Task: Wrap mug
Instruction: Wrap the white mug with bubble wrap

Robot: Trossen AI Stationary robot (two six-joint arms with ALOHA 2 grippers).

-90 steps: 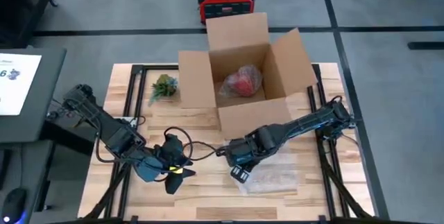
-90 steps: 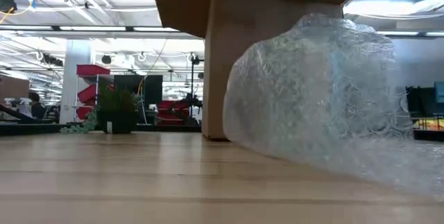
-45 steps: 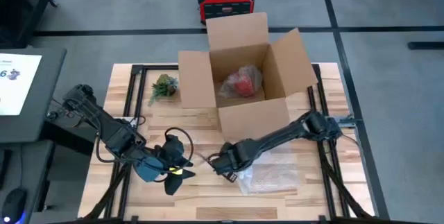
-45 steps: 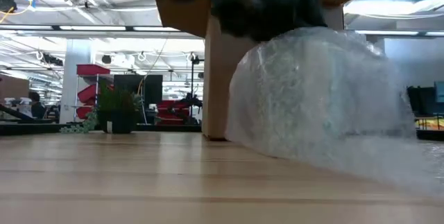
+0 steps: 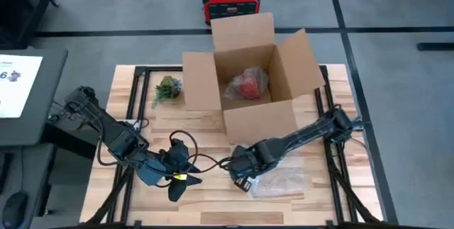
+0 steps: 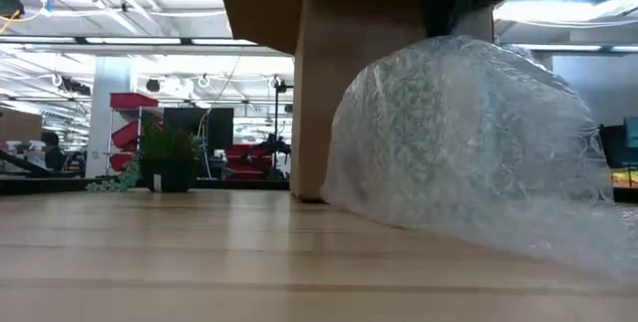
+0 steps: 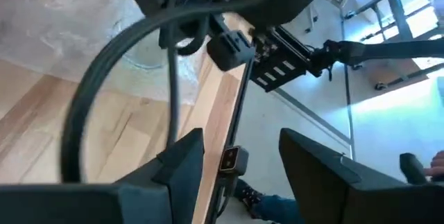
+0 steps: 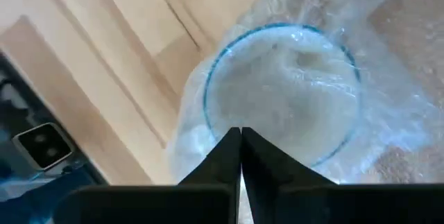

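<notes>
**On the table's near edge: mug under bubble wrap, wrapping part done**

Nearest the front edge: left gripper (image 5: 177, 183), fingers parted and holding nothing, idle beside a yellow tag (image 5: 184, 176).

Just to its right: right gripper (image 8: 241, 156), fingers pressed together, seemingly pinching the bubble wrap (image 5: 278, 181) at the mug's mouth.

Under that sheet: mug (image 8: 283, 92), standing upright, blue rim visible through the plastic. Wrap is draped over it but loose, spreading flat across the table (image 5: 206, 126); tucking and closing appear left to do.

Behind: open cardboard box (image 5: 245, 80) holding a wrapped red item (image 5: 246, 85).

Far left: small plant (image 5: 167, 87).
</notes>
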